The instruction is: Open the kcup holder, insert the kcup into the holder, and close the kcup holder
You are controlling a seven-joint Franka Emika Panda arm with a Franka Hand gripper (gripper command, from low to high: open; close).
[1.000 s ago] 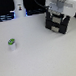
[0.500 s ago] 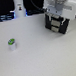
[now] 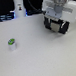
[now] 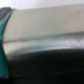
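Item one, nearest in my exterior view: the table, a pale plain surface filling the lower part of the frame.

Item two: the kcup, a small white pod with a bright green top, standing on the table toward the exterior view's left. I read it as upright, though it is small and soft in focus. Nothing touches it.

Item three, farther back toward the exterior view's right: the end effector, a white-bodied unit with dark lower parts, down at the kcup holder. The holder shows only as dark boxy shapes behind and beneath the end effector; I cannot pick out its drawer fronts or handles at this resolution, nor whether a drawer is out.

Relation: the kcup lies well apart from the end effector, across the table toward the exterior view's left and nearer the camera.

Item four, at the back: a tall white post toward the exterior view's left, upright against a dark background.

Wrist view: a blurred close surface, grey over black, with a teal strip at one edge. I cannot identify it.

End effector state: I cannot tell whether the fingers are parted or closed.
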